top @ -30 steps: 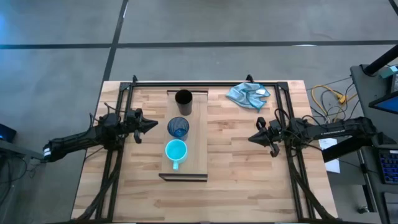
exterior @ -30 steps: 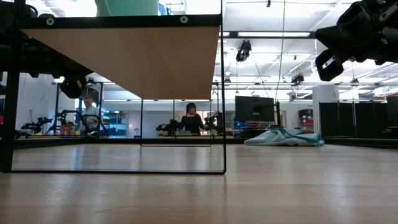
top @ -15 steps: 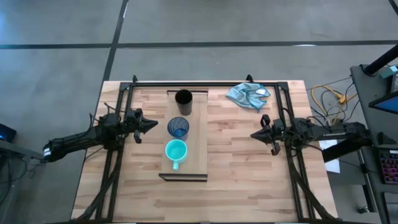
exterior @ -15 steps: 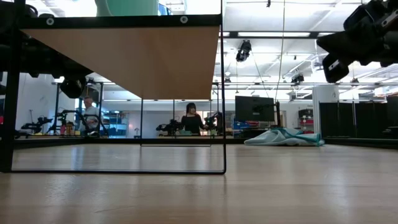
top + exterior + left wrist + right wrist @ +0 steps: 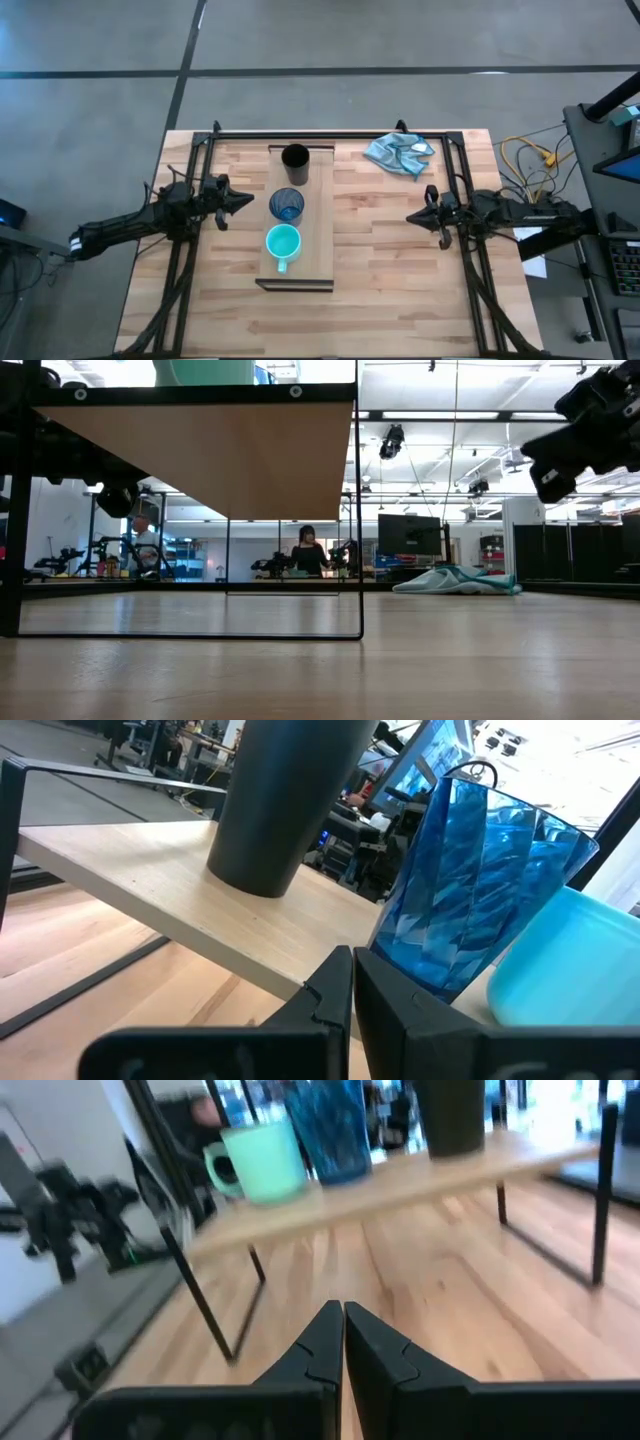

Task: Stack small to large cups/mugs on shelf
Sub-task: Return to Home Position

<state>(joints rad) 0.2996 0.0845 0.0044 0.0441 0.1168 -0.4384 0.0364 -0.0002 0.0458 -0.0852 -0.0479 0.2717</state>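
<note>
my l claw (image 5: 243, 200), fingers pressed together, sits just left of the shelf (image 5: 318, 230), tip level w/ the blue cup (image 5: 287, 204). only a thin strip of table (image 5: 380, 300) lies between tip & shelf edge. cups block the shelf's left half in a row: black cup (image 5: 295, 157) far end, blue mid, mug (image 5: 283, 242) near end. shelf's right half is bare board. my r claw (image 5: 412, 217), also closed, is well apart from the shelf, w/ wide open wood between. cloth (image 5: 400, 153) lies in the far right corner. under the shelf there's a see-through gap btwn thin black legs (image 5: 359, 560). black frame rails (image 5: 330, 133) border the far edge & both sides.
</note>
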